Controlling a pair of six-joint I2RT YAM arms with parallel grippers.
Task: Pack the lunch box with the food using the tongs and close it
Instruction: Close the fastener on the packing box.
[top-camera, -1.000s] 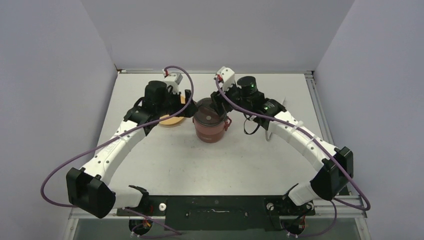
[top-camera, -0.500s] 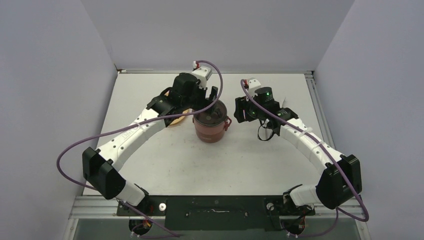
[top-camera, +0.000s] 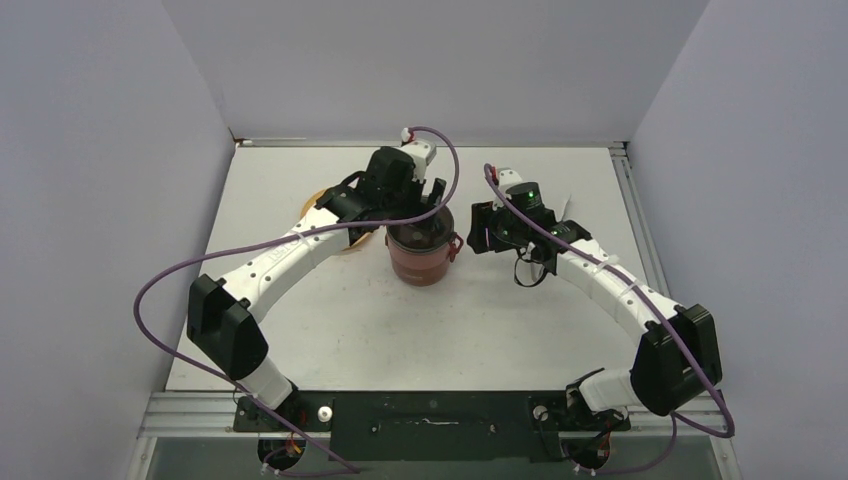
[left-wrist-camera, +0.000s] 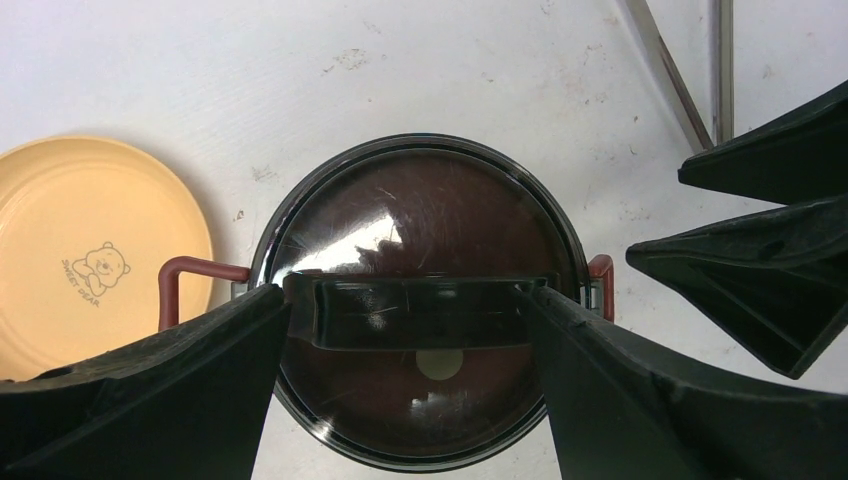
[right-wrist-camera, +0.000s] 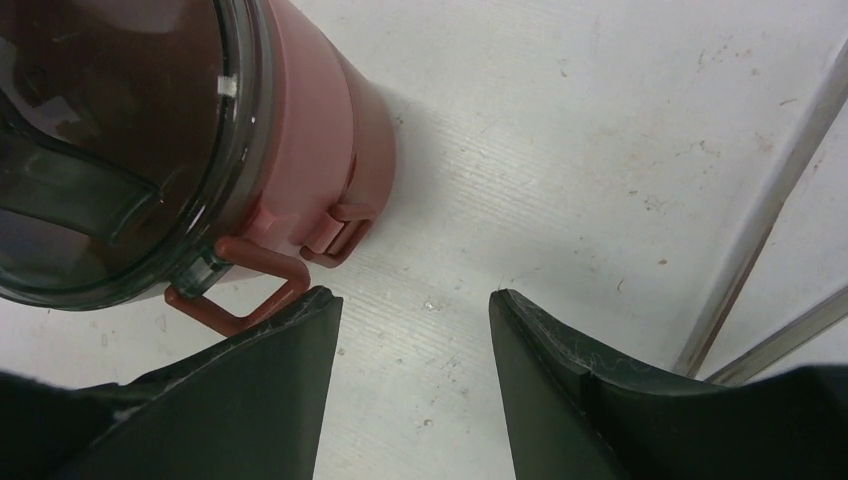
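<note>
The maroon lunch box (top-camera: 420, 262) stands stacked mid-table with its grey translucent lid (left-wrist-camera: 420, 205) on top. My left gripper (left-wrist-camera: 410, 296) hangs right over the lid, open wide, one finger at each end of the lid's dark handle bar (left-wrist-camera: 415, 315). My right gripper (right-wrist-camera: 412, 297) hovers low over bare table just right of the box, open and holding nothing. Its left finger is close to the box's red side handle (right-wrist-camera: 240, 290). The silver tongs (right-wrist-camera: 770, 215) lie on the table further right. No food shows in any view.
A shallow yellow-orange plate (left-wrist-camera: 90, 250) with a bear print sits left of the box, partly under my left arm (top-camera: 300, 245). My right gripper's fingers (left-wrist-camera: 760, 250) show at the right edge of the left wrist view, near the tongs' arms (left-wrist-camera: 680, 85).
My left gripper swung from between the plate and the box to above the lunch box lid and opened wider. My right gripper drew back off the lid to the box's right side.
</note>
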